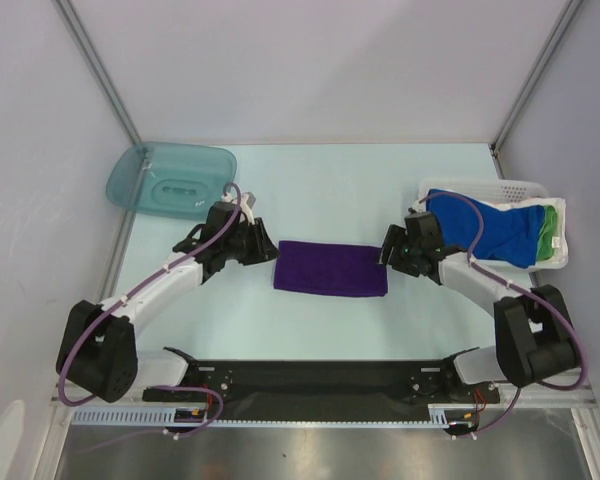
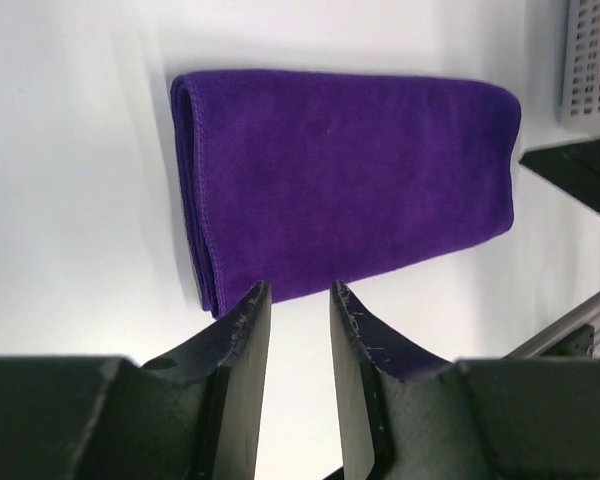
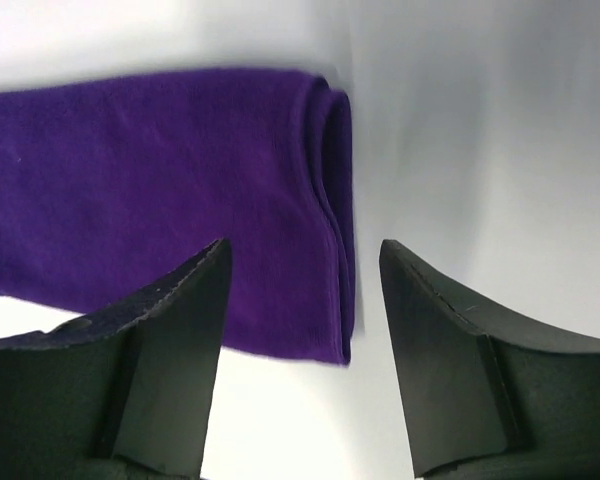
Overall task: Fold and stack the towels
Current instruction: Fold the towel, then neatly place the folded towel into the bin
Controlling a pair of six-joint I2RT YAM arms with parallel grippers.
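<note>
Overhead: purple towel (image 1: 330, 268) lies folded mid tabletop (image 1: 330, 200); blue towel (image 1: 485, 232) and green towel (image 1: 551, 232) heaped in the white basket (image 1: 480, 186), far right, so two remain. Left wrist: left claw (image 2: 300, 290) apart, empty, beside the towel. Right wrist: right claw (image 3: 305, 250) apart, empty, at its other end.
</note>
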